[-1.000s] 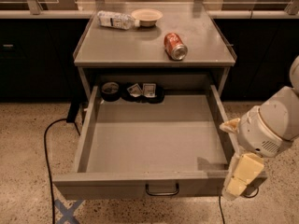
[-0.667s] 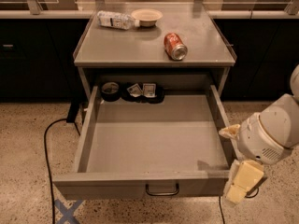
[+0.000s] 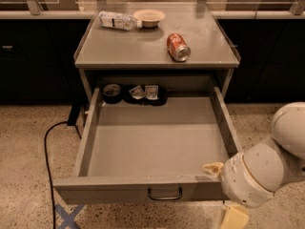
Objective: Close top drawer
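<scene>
Drawer: pulled out, dark tins at back.
Gripper: by its front-right corner; it's open.
Top: can, bottle, bowl.

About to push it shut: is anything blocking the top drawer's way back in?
Nothing visible. The small items lie low at the back of the top drawer; the gripper sits by its front right corner.

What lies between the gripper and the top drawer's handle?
Only bare front panel, seen in the camera view. The gripper is at the top drawer's front right corner; the handle is at its centre.
</scene>
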`<action>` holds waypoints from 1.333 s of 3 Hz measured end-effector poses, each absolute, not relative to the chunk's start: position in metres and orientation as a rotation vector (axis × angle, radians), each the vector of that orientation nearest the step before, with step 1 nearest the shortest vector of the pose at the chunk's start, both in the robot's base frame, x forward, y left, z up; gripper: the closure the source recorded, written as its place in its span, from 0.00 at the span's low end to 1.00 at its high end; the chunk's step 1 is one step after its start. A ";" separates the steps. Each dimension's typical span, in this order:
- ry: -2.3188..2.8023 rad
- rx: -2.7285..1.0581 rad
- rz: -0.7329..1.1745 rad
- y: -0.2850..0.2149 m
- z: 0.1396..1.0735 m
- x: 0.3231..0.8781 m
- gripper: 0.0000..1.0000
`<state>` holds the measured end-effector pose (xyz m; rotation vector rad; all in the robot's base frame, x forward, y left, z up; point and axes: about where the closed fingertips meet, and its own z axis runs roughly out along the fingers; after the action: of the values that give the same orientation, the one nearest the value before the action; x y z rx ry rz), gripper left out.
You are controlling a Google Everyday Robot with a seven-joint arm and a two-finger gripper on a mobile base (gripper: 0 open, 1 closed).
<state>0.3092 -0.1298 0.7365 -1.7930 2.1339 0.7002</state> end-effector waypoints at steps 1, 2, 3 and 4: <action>2.071 -1.832 0.883 -0.100 0.712 0.276 0.00; 2.071 -1.832 0.883 -0.100 0.712 0.276 0.00; 2.118 -1.793 0.908 -0.112 0.693 0.279 0.00; 2.174 -1.745 0.956 -0.120 0.659 0.284 0.00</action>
<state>0.2844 -0.1201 0.6587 -1.7454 2.1744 0.9557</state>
